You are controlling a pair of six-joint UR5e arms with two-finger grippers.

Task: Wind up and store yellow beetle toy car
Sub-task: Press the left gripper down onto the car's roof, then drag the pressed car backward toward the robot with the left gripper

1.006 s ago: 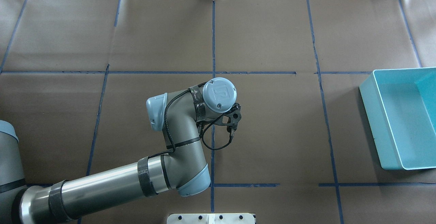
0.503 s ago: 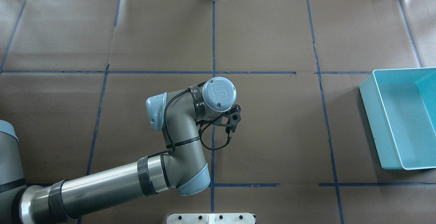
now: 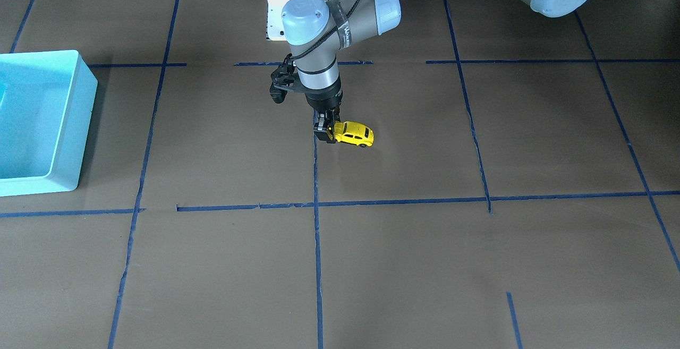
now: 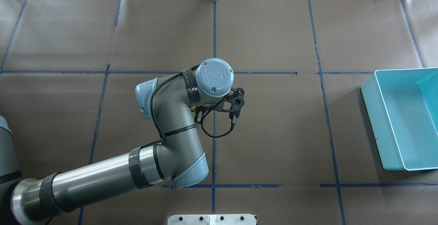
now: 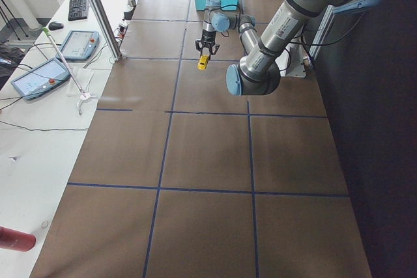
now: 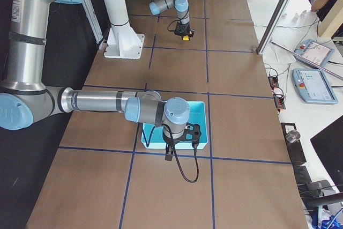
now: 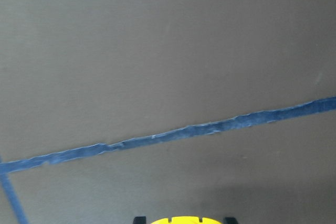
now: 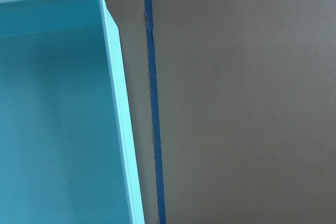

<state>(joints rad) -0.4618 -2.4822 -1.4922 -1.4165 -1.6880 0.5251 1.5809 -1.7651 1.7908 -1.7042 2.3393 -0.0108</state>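
The yellow beetle toy car (image 3: pixel 354 134) hangs in my left gripper (image 3: pixel 326 132), which is shut on one end of it and holds it level, a little above the brown table near the centre tape line. The car also shows in the exterior left view (image 5: pixel 203 62), in the exterior right view (image 6: pixel 185 37) and as a yellow sliver at the bottom edge of the left wrist view (image 7: pixel 181 220). In the overhead view the left wrist (image 4: pixel 214 77) hides it. My right arm's wrist (image 6: pixel 177 113) hovers over the near edge of the turquoise bin (image 6: pixel 206 127); I cannot tell its gripper's state.
The turquoise bin (image 4: pixel 373 122) stands at the overhead view's right edge, seen at the left in the front-facing view (image 3: pixel 79 136), with nothing showing inside it; its rim fills the left of the right wrist view (image 8: pixel 122 108). Blue tape lines (image 3: pixel 317 243) cross the brown table cover.
My left arm has moved away from the robot's base and slightly to the left, carrying the car. The bin has not moved.
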